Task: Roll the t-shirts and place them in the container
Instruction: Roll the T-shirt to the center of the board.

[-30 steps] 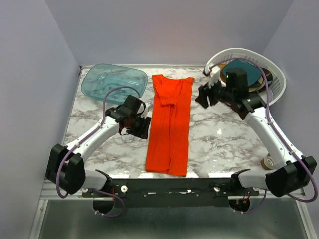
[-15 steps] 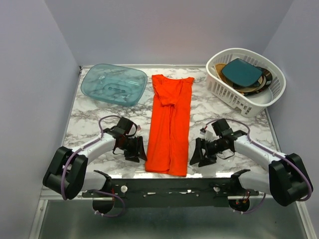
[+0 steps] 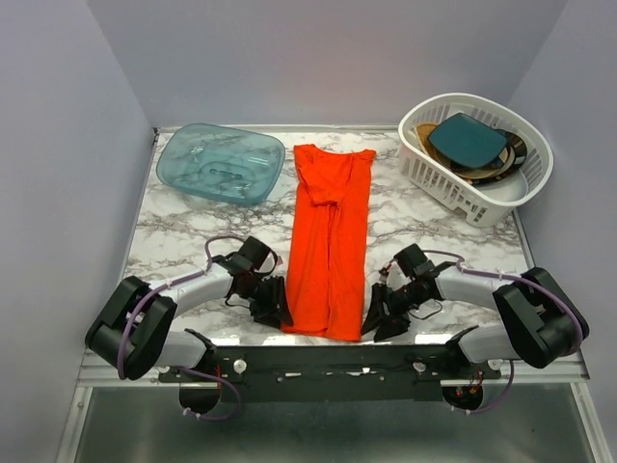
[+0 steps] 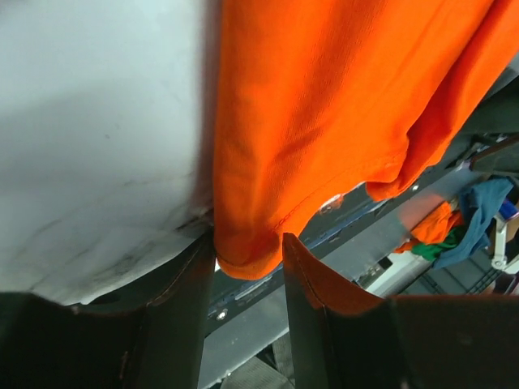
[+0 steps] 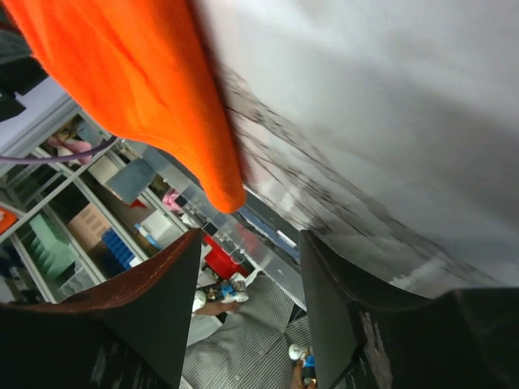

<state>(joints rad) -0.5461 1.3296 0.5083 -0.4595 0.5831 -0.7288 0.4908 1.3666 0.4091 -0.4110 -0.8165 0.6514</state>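
Note:
The orange-red t-shirt lies folded into a long narrow strip down the middle of the marble table, collar end at the back and hem at the near edge. My left gripper is low at the hem's left corner. In the left wrist view the jaws stand open with that hem corner between the fingertips. My right gripper is low at the hem's right corner. In the right wrist view it is open and empty, with the shirt's corner just beyond its fingertips.
A translucent teal tub sits at the back left. A white laundry-style basket holding plates stands at the back right. The table's near edge runs just below both grippers.
Both arms have swung from mid-table, the right from beside the basket, down to the near edge. They now sit at the shirt's two hem corners. The shirt has not moved.

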